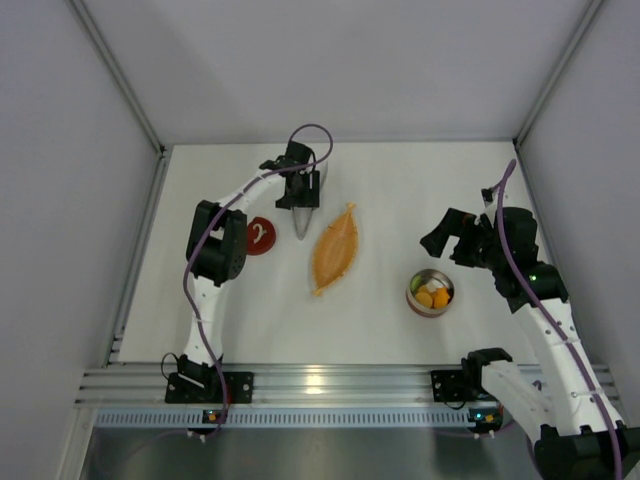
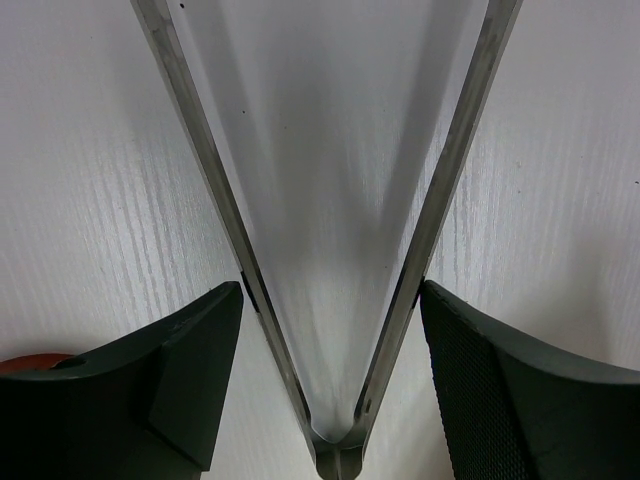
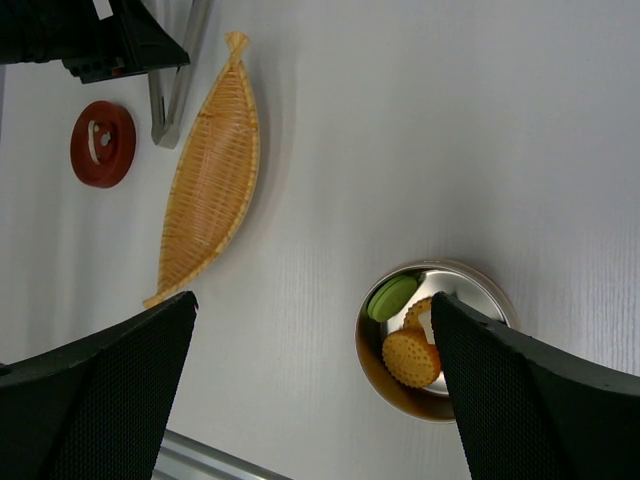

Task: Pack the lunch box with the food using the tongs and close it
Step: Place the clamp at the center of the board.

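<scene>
Mid-table, the orange leaf-shaped woven tray (image 3: 210, 170). Beside it, left, long silver metal tongs (image 1: 303, 226) between the spread fingers of the left gripper (image 2: 331, 287); gripped or just touched, can't tell. The right gripper (image 3: 312, 298) gapes empty by the round steel lunch box (image 3: 470, 272), near right, orange food (image 3: 408, 357) inside. Round red lid (image 3: 82, 160) left of tongs.

1. Your counter (image 1: 420, 190) is plain white.
2. The lunch box (image 3: 470, 285) shows you shiny steel, reddish on its outside; its lid (image 1: 260, 236) is red with a white squiggle.
3. The food (image 3: 410, 355) you see is orange and yellow, plus one green piece (image 3: 392, 297).
4. The tray (image 1: 335, 250) is orange, woven in fine ribs.
5. The tongs (image 2: 207, 170) are silver.
6. The fingers (image 3: 520, 400) are black with a fine dotted grain.
</scene>
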Tool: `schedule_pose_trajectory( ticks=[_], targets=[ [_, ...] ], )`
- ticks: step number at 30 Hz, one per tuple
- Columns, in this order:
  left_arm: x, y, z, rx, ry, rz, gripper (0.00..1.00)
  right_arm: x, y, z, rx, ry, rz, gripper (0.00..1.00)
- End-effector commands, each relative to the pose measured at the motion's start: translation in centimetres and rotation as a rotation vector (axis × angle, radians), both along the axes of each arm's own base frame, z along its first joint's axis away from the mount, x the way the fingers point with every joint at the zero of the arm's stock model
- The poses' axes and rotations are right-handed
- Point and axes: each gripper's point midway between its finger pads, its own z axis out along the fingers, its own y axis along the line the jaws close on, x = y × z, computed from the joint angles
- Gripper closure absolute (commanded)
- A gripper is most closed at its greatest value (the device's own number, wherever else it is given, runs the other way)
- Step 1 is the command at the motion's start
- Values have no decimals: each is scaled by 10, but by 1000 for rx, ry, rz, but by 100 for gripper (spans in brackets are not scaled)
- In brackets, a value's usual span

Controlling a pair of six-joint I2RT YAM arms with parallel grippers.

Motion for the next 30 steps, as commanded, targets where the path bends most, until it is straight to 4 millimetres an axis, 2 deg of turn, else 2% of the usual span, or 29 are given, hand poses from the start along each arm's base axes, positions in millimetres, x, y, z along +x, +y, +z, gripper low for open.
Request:
schedule_pose_trajectory(
  ticks=[1,5,11,13,14,15,16,17,18,19,20,21,22,23,24,27,30],
  targets=[
    [11,-1,37,-8,-93,-3,23,6,5,11,0,-62,27,1],
    [11,-5,68,-26,-150,-9,23,6,5,11,0,-64,27,1],
    [1,-4,89,-19,-175,-9,24,6,6,12,3,-64,32,1],
    [-9,4,86,16,-167,27,24,6,6,12,4,-65,35,1],
    [-14,7,96,14,-184,42,25,6,7,12,3,-64,37,1],
    [-24,13,86,23,-157,71,27,6,6,12,4,-65,35,0],
    [-28,18,86,29,-159,94,28,6,6,12,4,-65,35,1],
    [-34,27,93,45,-182,129,28,6,7,11,5,-63,36,0],
    [-46,35,79,65,-152,155,29,5,7,11,7,-63,38,1],
    [-51,40,77,71,-151,175,30,5,7,11,5,-62,39,0],
    [-57,46,84,75,-170,195,31,4,8,12,6,-65,40,1],
    [-69,53,71,87,-142,210,31,5,7,12,4,-66,38,0],
    [-74,55,69,86,-141,217,31,4,7,11,5,-65,39,1],
    [-78,58,75,77,-161,229,32,4,7,11,4,-64,40,1],
    [-86,62,67,84,-147,236,32,4,7,10,4,-62,39,1],
    [-93,73,64,119,-151,262,33,4,8,10,5,-63,42,1],
    [-95,76,58,134,-135,271,35,4,9,10,7,-63,46,0]
  ],
)
